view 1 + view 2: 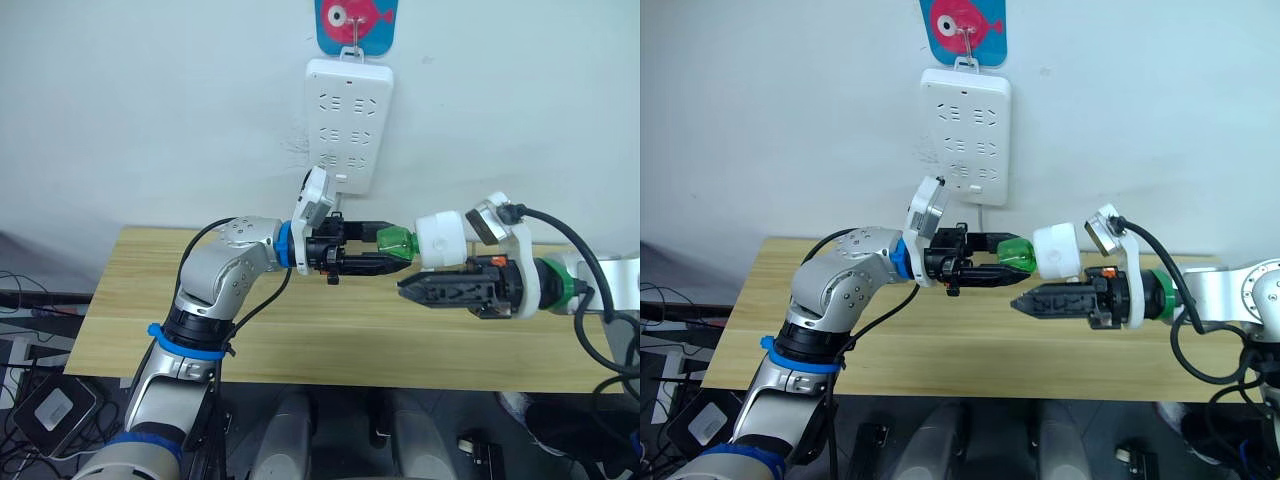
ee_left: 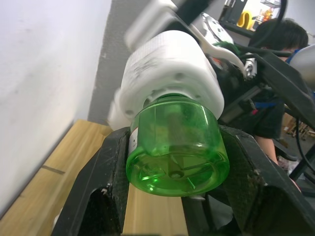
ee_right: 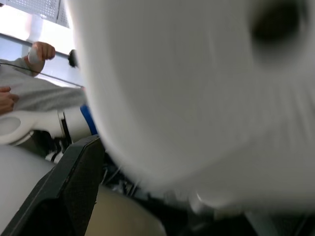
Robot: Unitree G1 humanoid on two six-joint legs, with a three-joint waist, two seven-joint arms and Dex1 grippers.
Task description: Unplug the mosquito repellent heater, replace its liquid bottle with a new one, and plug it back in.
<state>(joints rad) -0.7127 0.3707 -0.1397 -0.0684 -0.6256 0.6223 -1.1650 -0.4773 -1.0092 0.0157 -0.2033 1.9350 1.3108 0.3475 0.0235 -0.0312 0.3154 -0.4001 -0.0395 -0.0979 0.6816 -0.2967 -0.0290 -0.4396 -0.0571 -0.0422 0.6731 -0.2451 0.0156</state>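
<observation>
This looks like a robot lab or test room set up as a mock home corner. A plain wooden table (image 1: 300,340) stands against a bare white wall (image 1: 150,110). A white power strip (image 1: 349,125) hangs on that wall from a hook (image 1: 356,25) with a pink fish picture. Loose cables (image 1: 20,300) and a power brick (image 1: 55,408) lie on the floor at the near left. In the wrist views a person (image 2: 275,73) stands by shelving, and a hand (image 3: 43,50) grips a handle.

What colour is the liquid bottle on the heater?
Translucent green bottle, clearest in the left wrist view.
</observation>
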